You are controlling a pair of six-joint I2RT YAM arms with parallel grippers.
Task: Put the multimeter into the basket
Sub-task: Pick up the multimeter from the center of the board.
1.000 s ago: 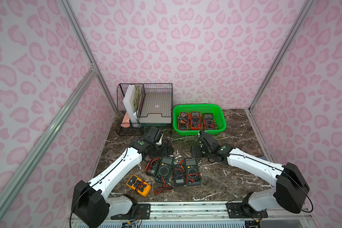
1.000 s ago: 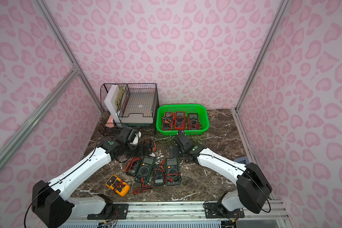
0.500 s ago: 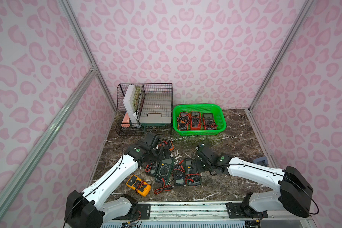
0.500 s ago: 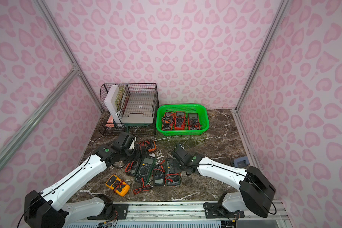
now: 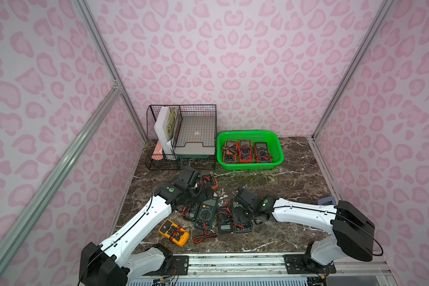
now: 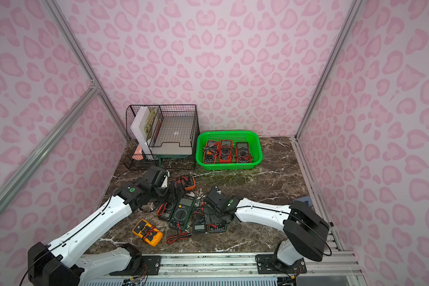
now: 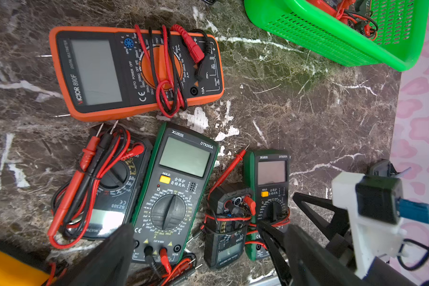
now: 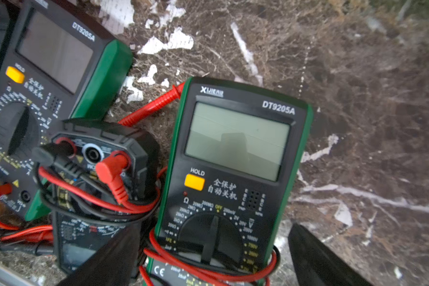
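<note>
The right gripper (image 8: 213, 227) is fully open and nothing is gripped. Its jaws are set on either side of the dial end of a green multimeter (image 8: 235, 153), which lies flat on the marble tabletop (image 8: 357, 123). Contact between the fingers and the case cannot be determined. Red and black test leads are wound round the body of this meter. Just beside this gripper, on the side toward the left gripper (image 7: 208, 226), a small black multimeter (image 8: 102, 158) is found. It lies close against the green multimeter. Beyond it lies a second green multimeter (image 8: 47, 74).

The left gripper is likewise open and empty. It is positioned above the second green multimeter and the small black multimeter, both of which are seen between its fingers in the left wrist view. An orange multimeter (image 7: 134, 71) lies just ahead of it. A yellow multimeter (image 5: 174, 232) lies behind it, toward the arm's base.

The basket (image 5: 248, 166) is located ahead of both grippers, near the back wall, and well apart from them. Three multimeters (image 5: 244, 151) are laid side by side in it. A black wire-mesh organiser (image 5: 196, 111) stands just beside the basket, ahead of the left gripper.
</note>
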